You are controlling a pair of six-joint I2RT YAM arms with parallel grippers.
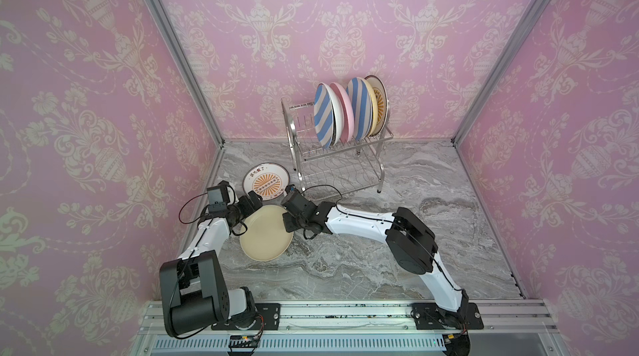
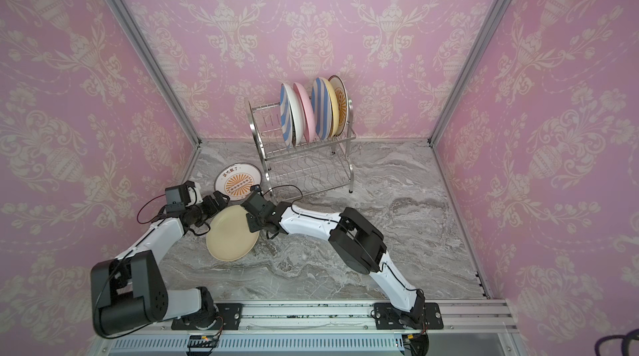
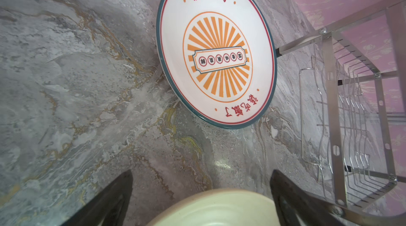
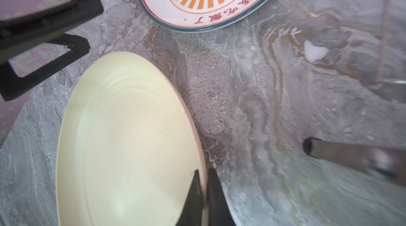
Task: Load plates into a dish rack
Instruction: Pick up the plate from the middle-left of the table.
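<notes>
- Our right fingers (image 4: 215, 194) are pressed together on the rim of the cream plate (image 4: 123, 137), one on its face and one behind its edge.
- Our left fingers (image 3: 114, 198) stand spread wide. The opposite rim of the cream plate shows between them, and they grip nothing.
- In both top views the cream plate (image 1: 264, 236) sits between our two wrists, near the left front of the worktop. We cannot tell whether its near edge touches the surface.
- Just beyond it, with a gap between, a sunburst plate (image 3: 216, 53) lies flat and face up, just beside a leg of the dish rack (image 1: 345, 177).
- On the rack's upper shelf, striped, white, pink, striped, yellow and sunburst plates (image 1: 359, 108) stand on edge in a row; the wavy lower shelf is bare.
- The worktop (image 1: 380, 250) is grey veined marble, closed in by pink wallpaper (image 1: 86, 94) with a pale ornamental pattern on three sides.
</notes>
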